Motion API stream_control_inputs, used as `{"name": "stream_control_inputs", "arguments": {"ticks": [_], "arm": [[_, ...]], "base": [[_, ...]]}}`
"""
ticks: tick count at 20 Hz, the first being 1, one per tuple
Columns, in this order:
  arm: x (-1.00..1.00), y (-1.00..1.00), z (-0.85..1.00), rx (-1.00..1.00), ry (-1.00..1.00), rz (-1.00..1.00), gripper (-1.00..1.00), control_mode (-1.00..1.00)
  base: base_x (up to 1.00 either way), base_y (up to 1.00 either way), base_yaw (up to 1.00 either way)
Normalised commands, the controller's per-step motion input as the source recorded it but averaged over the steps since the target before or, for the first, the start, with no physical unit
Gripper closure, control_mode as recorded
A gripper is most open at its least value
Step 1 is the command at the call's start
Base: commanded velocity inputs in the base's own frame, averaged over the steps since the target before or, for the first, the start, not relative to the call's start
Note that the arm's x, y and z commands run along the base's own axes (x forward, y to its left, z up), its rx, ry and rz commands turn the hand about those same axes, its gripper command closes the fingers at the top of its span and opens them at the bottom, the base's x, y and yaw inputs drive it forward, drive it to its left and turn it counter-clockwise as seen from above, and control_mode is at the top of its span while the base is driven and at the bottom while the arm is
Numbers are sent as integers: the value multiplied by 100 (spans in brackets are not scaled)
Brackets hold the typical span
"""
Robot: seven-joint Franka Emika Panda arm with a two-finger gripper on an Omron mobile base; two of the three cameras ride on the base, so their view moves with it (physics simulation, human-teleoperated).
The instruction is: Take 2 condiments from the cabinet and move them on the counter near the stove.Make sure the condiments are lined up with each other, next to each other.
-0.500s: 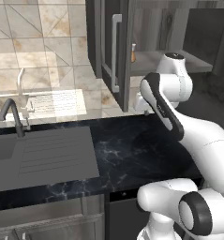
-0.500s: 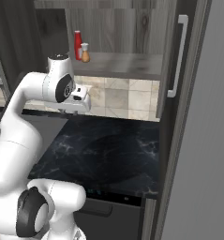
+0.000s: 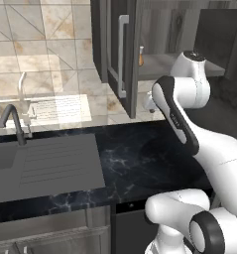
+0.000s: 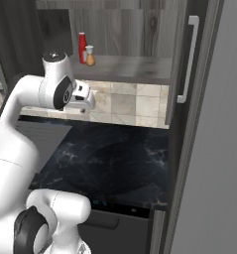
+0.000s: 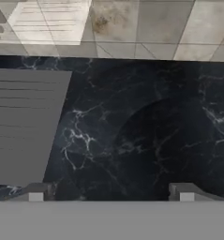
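Nearest, in the hand view, gripper with fingertips spread wide apart, nothing between them, pointing down at the glossy black counter with its faint white veining. To one side of that view, the ribbed grey drainboard of the sink, and beyond the counter's back edge, the beige tiled wall. In the left base view, the same counter running beside the grey sink, with a dark curved faucet at its back. Above the counter, the white arm bent at the elbow, its hand held at mid height below the shelf level. Further back and higher, the dark grey wood-grain cabinet standing open, door swung out with a long vertical silver handle. On the grey shelf, at its left end, both condiments upright, long axes vertical, caps up: a slim red bottle with a white cap, and just beside it a shorter orange-brown bottle, also white-capped. In the left base view, the orange-brown bottle peeking past the door edge.
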Motion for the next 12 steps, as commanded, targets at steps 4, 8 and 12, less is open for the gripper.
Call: {"name": "stream_control_inputs", "arguments": {"ticks": [4,8,12], "arm": [[-10,0,59,0,-33,5,-100,-100],[-16,0,49,1,-34,7,-100,-100],[-15,0,35,0,-23,4,-100,-100]], "base": [[0,0,0],[0,0,0],[0,0,0]]}}
